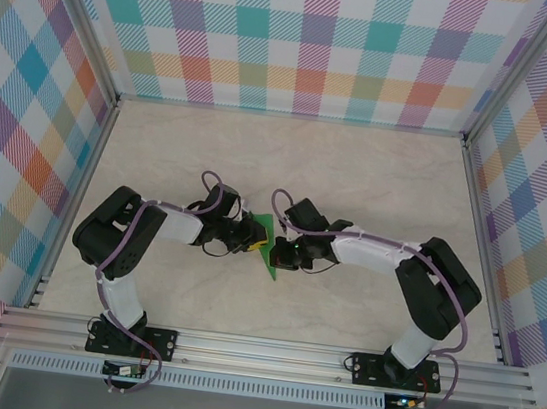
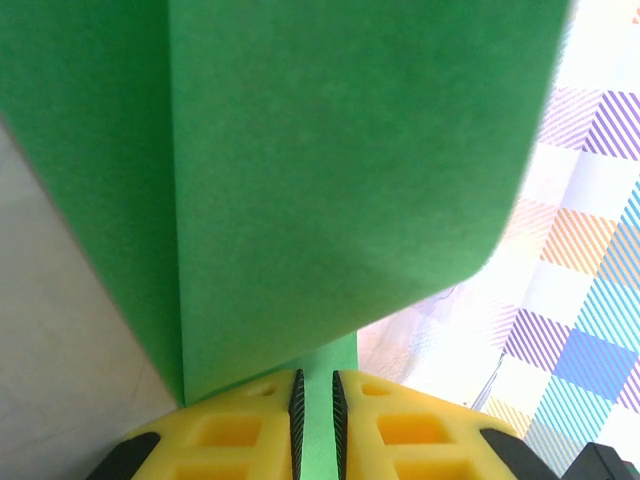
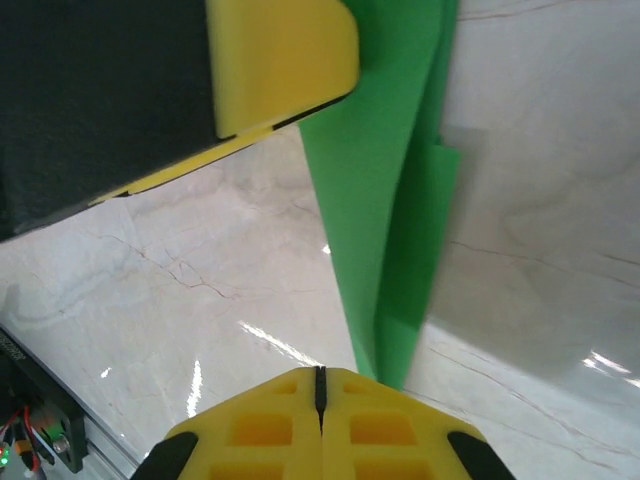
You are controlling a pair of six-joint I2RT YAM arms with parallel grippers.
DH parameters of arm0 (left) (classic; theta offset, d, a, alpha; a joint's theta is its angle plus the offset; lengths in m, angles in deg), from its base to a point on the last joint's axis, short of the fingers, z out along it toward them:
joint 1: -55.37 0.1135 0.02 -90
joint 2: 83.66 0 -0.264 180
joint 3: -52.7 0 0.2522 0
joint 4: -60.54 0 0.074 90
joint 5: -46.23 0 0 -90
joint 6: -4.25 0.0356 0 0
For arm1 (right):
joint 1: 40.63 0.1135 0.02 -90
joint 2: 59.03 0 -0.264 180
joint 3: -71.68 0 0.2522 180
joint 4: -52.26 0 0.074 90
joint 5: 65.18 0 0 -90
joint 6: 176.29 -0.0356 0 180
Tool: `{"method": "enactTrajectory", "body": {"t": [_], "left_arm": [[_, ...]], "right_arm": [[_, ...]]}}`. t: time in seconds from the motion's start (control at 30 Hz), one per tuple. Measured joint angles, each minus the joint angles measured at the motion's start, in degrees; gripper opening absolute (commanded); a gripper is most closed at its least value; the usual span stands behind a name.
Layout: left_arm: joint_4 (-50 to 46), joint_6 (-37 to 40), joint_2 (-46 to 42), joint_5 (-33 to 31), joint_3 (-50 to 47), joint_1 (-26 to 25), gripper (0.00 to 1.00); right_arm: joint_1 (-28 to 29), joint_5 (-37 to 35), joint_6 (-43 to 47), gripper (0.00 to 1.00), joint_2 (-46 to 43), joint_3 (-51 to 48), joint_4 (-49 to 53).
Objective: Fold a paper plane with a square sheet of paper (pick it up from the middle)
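The bright-green paper plane is a narrow folded shape with layered flaps, held off the table between the two arms. My left gripper is shut on it. In the left wrist view a strip of green runs between the black pads of this gripper, and the broad folded wing rises ahead. My right gripper is shut with nothing between its jaws. In the right wrist view the plane's pointed end passes just right of this gripper. The left gripper's yellow finger shows at the top.
The pale marble table lies below both arms. Plaid walls stand on three sides. An aluminium rail runs along the near edge by the arm bases.
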Motion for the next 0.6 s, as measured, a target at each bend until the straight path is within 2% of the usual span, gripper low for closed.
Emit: {"method": "enactTrajectory", "body": {"t": [0.3, 0.6], "left_arm": [[-0.02, 0.00, 0.00, -0.02, 0.00, 0.00, 0.17], [-0.04, -0.02, 0.04, -0.22, 0.00, 0.00, 0.17]], "right_arm": [[0.11, 1.77, -0.37, 0.02, 6.08, 2.93, -2.25], [0.11, 3.17, -0.79, 0.01, 6.86, 0.90, -4.44]]}}
